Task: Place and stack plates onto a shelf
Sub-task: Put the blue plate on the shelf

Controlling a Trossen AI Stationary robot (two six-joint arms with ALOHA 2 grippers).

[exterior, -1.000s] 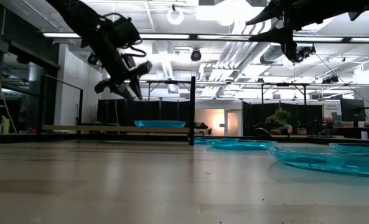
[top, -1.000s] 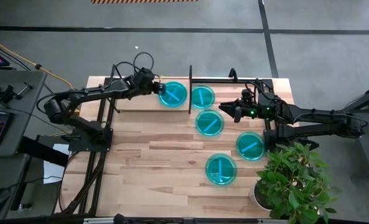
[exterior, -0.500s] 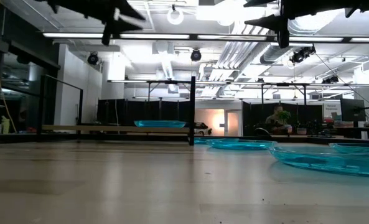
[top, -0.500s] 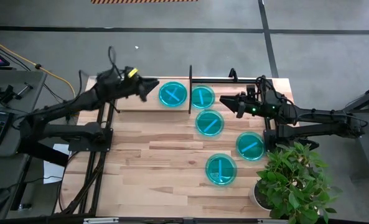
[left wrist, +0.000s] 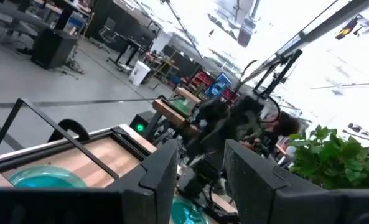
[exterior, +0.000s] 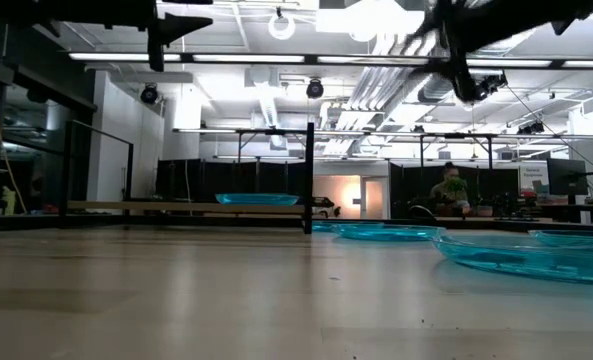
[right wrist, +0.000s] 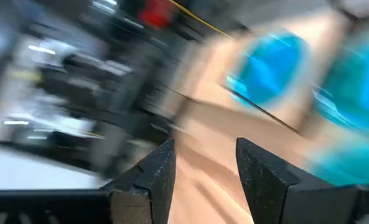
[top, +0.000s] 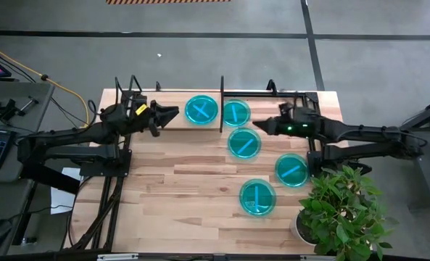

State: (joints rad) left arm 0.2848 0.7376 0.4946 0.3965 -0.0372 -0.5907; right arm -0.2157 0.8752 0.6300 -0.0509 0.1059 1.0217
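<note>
High view — both tools (top: 172, 112) (top: 259, 126) aloft, empty.

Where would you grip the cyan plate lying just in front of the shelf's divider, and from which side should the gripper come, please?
Probably at its rim, from above. That cyan plate lies flat on the tabletop, so only its thin raised edge gives a hold. Its right-hand rim, nearest the open right gripper, has bare wood beside it; the neighbouring plate touches the rim elsewhere. One finger would go inside the rim, one outside.
</note>
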